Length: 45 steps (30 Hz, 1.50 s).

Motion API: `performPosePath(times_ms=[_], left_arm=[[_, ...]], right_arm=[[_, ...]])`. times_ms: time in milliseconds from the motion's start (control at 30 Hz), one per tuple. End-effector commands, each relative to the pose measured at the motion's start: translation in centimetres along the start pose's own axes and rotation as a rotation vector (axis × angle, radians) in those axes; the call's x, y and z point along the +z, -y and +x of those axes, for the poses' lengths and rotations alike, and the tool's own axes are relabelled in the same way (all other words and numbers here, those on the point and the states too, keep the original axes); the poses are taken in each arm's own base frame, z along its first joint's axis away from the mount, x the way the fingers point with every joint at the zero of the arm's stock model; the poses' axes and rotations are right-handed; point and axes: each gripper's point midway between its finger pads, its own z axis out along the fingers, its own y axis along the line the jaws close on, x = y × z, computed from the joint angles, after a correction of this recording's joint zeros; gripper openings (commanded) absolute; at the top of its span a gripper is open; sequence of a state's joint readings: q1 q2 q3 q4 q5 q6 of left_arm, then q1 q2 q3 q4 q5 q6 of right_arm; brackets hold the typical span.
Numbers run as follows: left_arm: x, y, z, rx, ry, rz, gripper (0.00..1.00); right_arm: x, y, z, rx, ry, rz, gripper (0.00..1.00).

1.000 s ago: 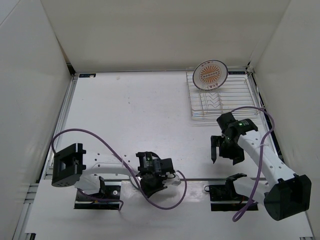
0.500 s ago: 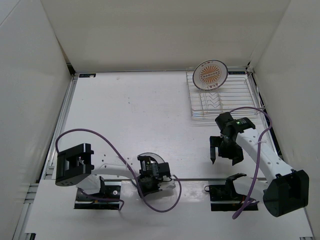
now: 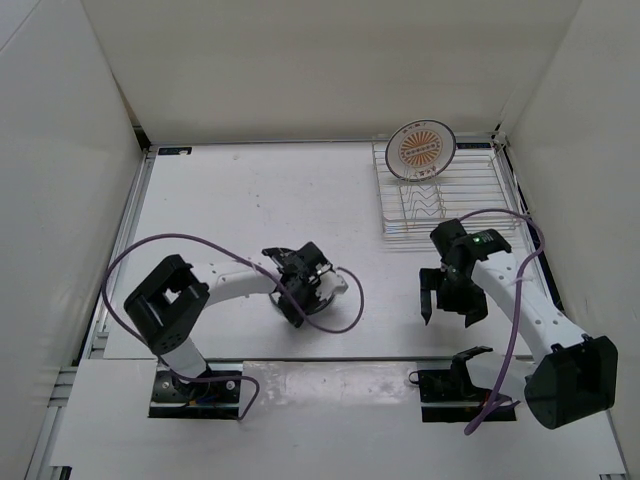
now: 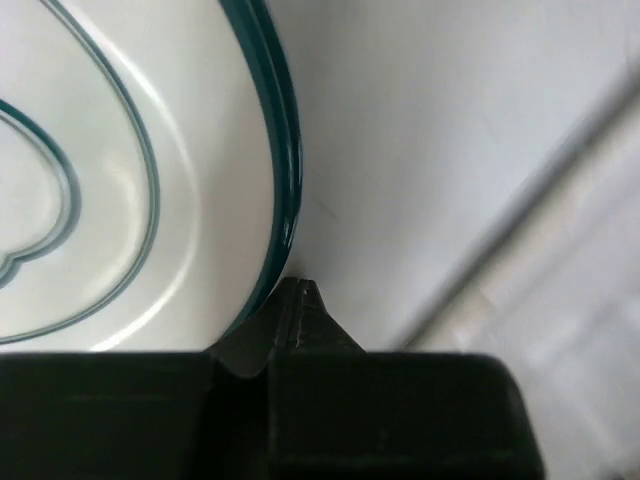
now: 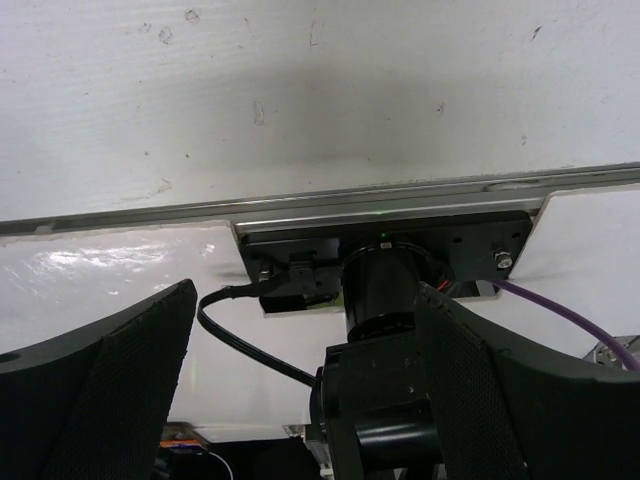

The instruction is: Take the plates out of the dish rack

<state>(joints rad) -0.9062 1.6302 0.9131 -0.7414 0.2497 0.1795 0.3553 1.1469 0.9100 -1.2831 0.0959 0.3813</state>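
Unloading looks partly done. The dish rack (image 3: 450, 205) sits in the upper right of the top view with just one plate in it, the orange sunburst plate (image 3: 421, 150), standing upright at the rack's far end; the other slots look bare. Near the middle of the frame the left gripper (image 3: 308, 285) hangs low over the table (image 3: 230, 210). Its wrist view is filled by a teal-rimmed plate (image 4: 150, 180) whose edge runs into the jaws beside the one fingertip (image 4: 300, 310) that shows. It appears to be clamped on that rim, though the close, cropped view leaves some doubt. The right gripper (image 3: 447, 303) is at lower right, below the rack, spread wide and holding nothing. No third plate can be made out anywhere. What is left, in my judgement, is setting down the teal-rimmed plate and fetching the orange one.
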Motion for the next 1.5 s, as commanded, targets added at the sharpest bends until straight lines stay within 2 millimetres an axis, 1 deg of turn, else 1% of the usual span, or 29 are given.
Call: performPosePath(times_ms=[0, 100, 200, 333, 367, 400, 433, 500, 600, 633, 667, 700, 767, 800, 867, 900, 967, 1000, 1033, 1067, 1167, 1200, 1267, 1300, 1333, 1367, 1400, 1433, 1467], left_arm=[[0.0, -5.6, -5.3, 0.043, 0.155, -0.188, 0.01], [-1.0, -6.6, -7.1, 0.016, 0.197, -0.196, 0.06], [-1.5, -5.8, -7.0, 0.009, 0.187, -0.167, 0.1], [-3.0, -3.4, -5.2, -0.017, 0.171, -0.083, 0.19], [-3.1, -2.0, -3.7, -0.031, 0.12, -0.018, 0.19], [-3.5, -1.4, -3.4, -0.042, 0.115, 0.008, 0.21], [-4.5, -0.6, -3.6, -0.071, 0.135, 0.028, 0.22], [-6.1, 1.4, -2.3, -0.114, 0.083, 0.103, 0.22], [-9.1, 2.9, -2.6, -0.191, 0.112, 0.109, 0.32], [-9.9, 3.2, -3.0, -0.174, 0.13, 0.092, 0.98], [-11.6, 3.4, -3.7, -0.155, 0.198, 0.073, 1.0], [-12.2, 3.1, -3.7, -0.138, 0.209, 0.016, 1.0], [-14.8, 3.1, -4.5, -0.115, 0.299, -0.026, 1.0], [-15.4, 2.5, -4.4, -0.121, 0.309, -0.071, 1.0], [-17.1, 2.4, -4.5, -0.119, 0.355, -0.106, 1.0], [-17.8, 1.8, -4.0, -0.125, 0.365, -0.152, 1.0], [-20.4, 1.9, -3.8, -0.168, 0.445, -0.176, 1.0], [-21.4, 2.1, -3.6, -0.164, 0.49, -0.181, 1.0], [-20.9, 1.7, -3.0, -0.183, 0.487, -0.2, 1.0], [-22.4, 1.6, -2.4, -0.195, 0.563, -0.233, 1.0], [-21.6, 0.9, 0.0, -0.259, 0.549, -0.286, 1.0], [-21.9, 1.3, 0.5, -0.298, 0.574, -0.275, 1.0], [-22.8, 0.9, 2.0, -0.321, 0.63, -0.327, 1.0], [-22.9, 0.9, 2.3, -0.325, 0.642, -0.332, 1.0], [-22.3, 0.7, 2.9, -0.335, 0.656, -0.342, 1.0], [-22.5, 0.8, 3.3, -0.332, 0.682, -0.345, 1.0], [-22.5, 0.8, 3.5, -0.33, 0.691, -0.348, 1.0], [-21.6, 0.7, 4.0, -0.319, 0.671, -0.347, 1.0], [-22.1, 0.7, 4.4, -0.315, 0.707, -0.361, 1.0]], right_arm=[[-1.4, 0.2, -0.5, -0.011, 0.024, 0.011, 0.9], [-1.8, 0.3, -1.0, -0.013, 0.055, 0.01, 0.9], [-2.3, 0.5, -1.6, -0.013, 0.082, 0.021, 0.9], [-2.9, 0.9, -1.9, -0.015, 0.131, 0.034, 0.9], [-3.0, 1.1, -1.8, -0.014, 0.139, 0.039, 0.9], [-3.1, 1.2, -1.8, -0.006, 0.15, 0.037, 0.9], [-3.1, 1.2, -1.8, -0.002, 0.155, 0.036, 0.9], [-3.4, 1.3, -1.8, 0.016, 0.168, 0.038, 0.9], [-4.4, 1.1, -2.4, 0.042, 0.187, 0.036, 0.9], [-5.5, 0.8, -3.3, 0.055, 0.226, 0.022, 0.9], [-5.9, 0.6, -3.7, 0.063, 0.232, 0.015, 0.9], [-6.1, 0.4, -4.1, 0.071, 0.231, 0.013, 0.9], [-8.4, -0.2, -6.1, 0.103, 0.31, -0.015, 0.85], [-10.4, -0.6, -7.6, 0.145, 0.378, -0.036, 0.8], [-11.5, -0.8, -9.0, 0.194, 0.417, -0.04, 0.68], [-13.5, -1.3, -10.7, 0.276, 0.477, -0.062, 0.61], [-14.6, -1.2, -12.2, 0.349, 0.531, -0.058, 0.51], [-16.2, -1.7, -14.1, 0.396, 0.601, -0.1, 0.48], [-16.8, -2.2, -15.0, 0.417, 0.623, -0.134, 0.48], [-18.5, -3.4, -17.2, 0.435, 0.703, -0.212, 0.48], [-21.0, -4.9, -20.1, 0.475, 0.798, -0.326, 0.52], [-23.4, -5.0, -21.3, 0.496, 0.862, -0.372, 0.56], [-23.3, -5.8, -23.5, 0.507, 0.847, -0.379, 0.65], [-27.3, -5.7, -24.5, 0.515, 0.925, -0.437, 0.71], [-25.1, -6.7, -26.1, 0.501, 0.843, -0.407, 0.76], [-25.3, -7.0, -26.7, 0.479, 0.835, -0.413, 0.78], [-30.0, -6.6, -27.5, 0.486, 0.935, -0.475, 0.82], [-28.7, -7.2, -28.4, 0.483, 0.886, -0.462, 0.86], [-28.2, -7.0, -30.0, 0.518, 0.873, -0.46, 0.88]])
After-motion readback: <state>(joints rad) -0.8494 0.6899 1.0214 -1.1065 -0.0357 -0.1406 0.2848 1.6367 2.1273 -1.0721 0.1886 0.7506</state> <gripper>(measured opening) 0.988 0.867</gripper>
